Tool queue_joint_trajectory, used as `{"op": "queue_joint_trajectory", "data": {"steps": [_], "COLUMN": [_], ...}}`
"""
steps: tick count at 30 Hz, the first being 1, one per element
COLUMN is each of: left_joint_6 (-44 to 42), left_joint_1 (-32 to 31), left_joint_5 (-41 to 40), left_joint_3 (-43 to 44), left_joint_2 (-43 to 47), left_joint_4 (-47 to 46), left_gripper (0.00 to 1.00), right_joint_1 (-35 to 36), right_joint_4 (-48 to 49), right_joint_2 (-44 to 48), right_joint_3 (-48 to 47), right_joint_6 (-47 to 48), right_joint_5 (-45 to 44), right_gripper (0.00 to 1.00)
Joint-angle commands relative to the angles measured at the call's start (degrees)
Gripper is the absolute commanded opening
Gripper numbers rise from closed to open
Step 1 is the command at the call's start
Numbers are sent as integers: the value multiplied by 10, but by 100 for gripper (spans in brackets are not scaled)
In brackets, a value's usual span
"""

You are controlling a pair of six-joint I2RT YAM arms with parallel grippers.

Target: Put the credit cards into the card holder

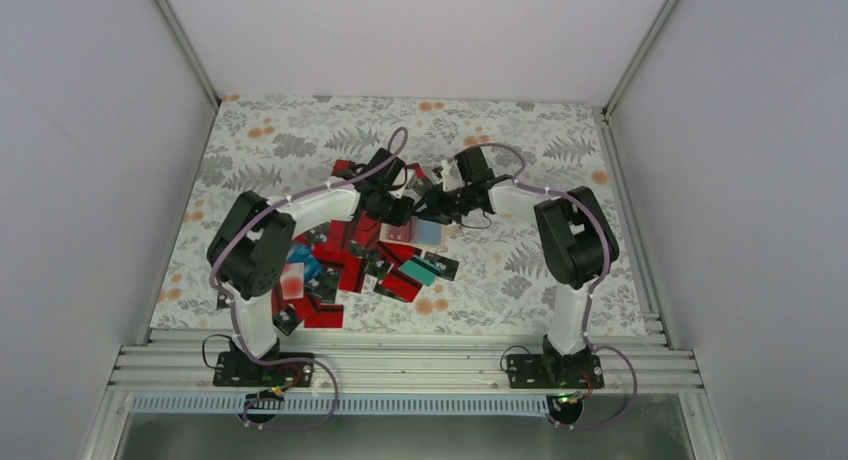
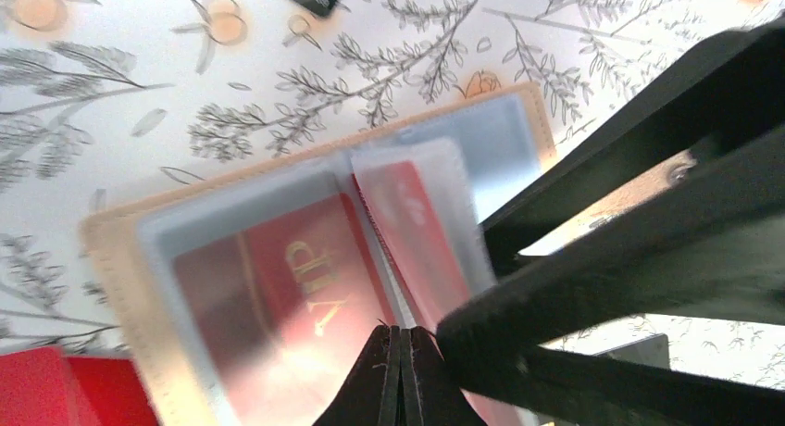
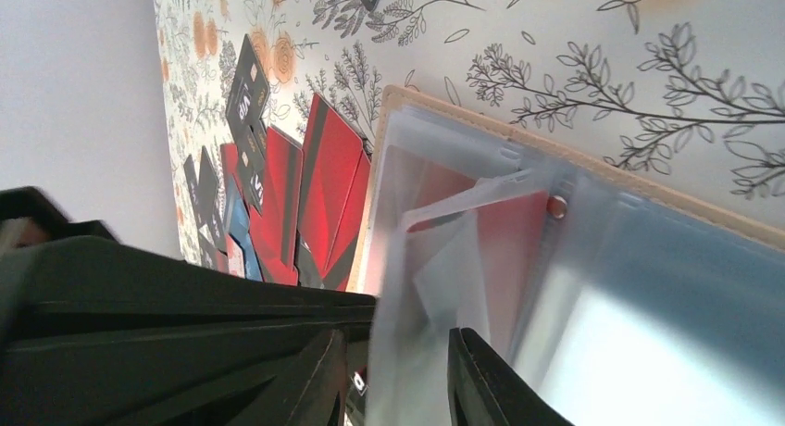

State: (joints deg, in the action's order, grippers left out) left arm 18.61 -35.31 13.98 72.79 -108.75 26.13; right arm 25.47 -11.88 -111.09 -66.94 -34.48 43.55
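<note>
Both arms reach inward, wrists nearly meeting.
Left gripper [image 2: 401, 375] has its jaws pressed together; right gripper [image 3: 398, 370] stands slightly parted.

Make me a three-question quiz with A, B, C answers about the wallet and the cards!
1. Where does the tan folding card holder lie?
A. on the flowery tablecloth
B. on a shelf
C. in a box

2. What colour is the plastic card with gold letters inside a clear sleeve?
A. green
B. red
C. white

3. How is the holder?
A. zipped shut
B. rolled up
C. open

Answers: 1 A, the leafy cloth shows all around it. 2 B, the left wrist view shows red under the plastic. 3 C, its clear sleeves are spread out in view.
</note>
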Motion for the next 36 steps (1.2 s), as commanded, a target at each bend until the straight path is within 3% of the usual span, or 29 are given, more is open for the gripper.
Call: {"op": "queue_joint_trajectory", "data": {"steps": [1, 18, 24, 29, 36], "left_joint_6": [-5, 11, 17, 20, 9], "left_joint_1": [14, 70, 72, 78, 80], "left_joint_5": [-20, -100, -80, -26, 0], "left_joint_3": [-12, -158, -208, -223, -202], "left_joint_2": [43, 230, 256, 250, 190], "left_joint_4": [19, 36, -10, -59, -88], "left_gripper": [2, 4, 26, 53, 61], "right_joint_1": [18, 84, 82, 62, 19], "right_joint_4": [-10, -37, -75, -102, -137], "right_joint_2": [-21, -106, -33, 59, 178], "right_joint_3": [-27, -163, -143, -71, 35], "right_joint_6": [-3, -1, 56, 85, 94], "right_joint_5": [7, 27, -32, -115, -247], "right_gripper": [31, 31, 36, 41, 47]}}
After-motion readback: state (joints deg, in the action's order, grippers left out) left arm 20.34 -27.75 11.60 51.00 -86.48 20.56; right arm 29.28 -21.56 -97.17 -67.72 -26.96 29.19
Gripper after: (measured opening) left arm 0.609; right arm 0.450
